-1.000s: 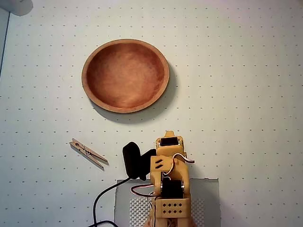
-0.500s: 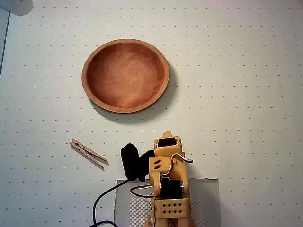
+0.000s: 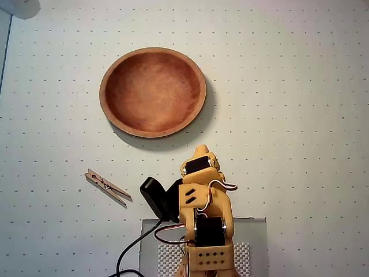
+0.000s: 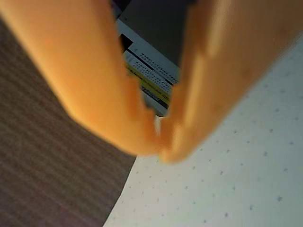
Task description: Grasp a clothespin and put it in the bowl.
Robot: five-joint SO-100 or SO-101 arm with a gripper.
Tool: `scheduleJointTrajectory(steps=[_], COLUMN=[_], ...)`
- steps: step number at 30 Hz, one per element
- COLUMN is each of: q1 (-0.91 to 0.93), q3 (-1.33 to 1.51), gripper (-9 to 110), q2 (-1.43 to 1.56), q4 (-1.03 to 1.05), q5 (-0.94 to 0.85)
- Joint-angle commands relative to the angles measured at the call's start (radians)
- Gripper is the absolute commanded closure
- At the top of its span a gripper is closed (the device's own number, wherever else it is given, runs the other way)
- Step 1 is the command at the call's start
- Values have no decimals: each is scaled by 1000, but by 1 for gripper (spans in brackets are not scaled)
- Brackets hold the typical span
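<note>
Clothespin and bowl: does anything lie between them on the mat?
No. In the overhead view the stretch between the clothespin and the bowl is bare dotted mat; the two are apart.

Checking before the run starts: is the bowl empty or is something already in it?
Empty: the overhead view shows the bowl with a bare inside, and the clothespin lies on the table.

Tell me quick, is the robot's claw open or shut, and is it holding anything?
Gripper: shut, fingertips meeting, holding nothing. The clothespin lies on the table, and the bowl is empty.
</note>
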Motion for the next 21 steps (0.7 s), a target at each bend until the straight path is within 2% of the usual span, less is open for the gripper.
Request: scheduleJointTrajectory(steps=[1, 10, 21], q1=[-5, -9, -143], q3=[-241, -508, -696], gripper=[105, 105, 105], q2=[-196, -572, -819], q4=[14, 117, 577], q5=[-144, -601, -1111])
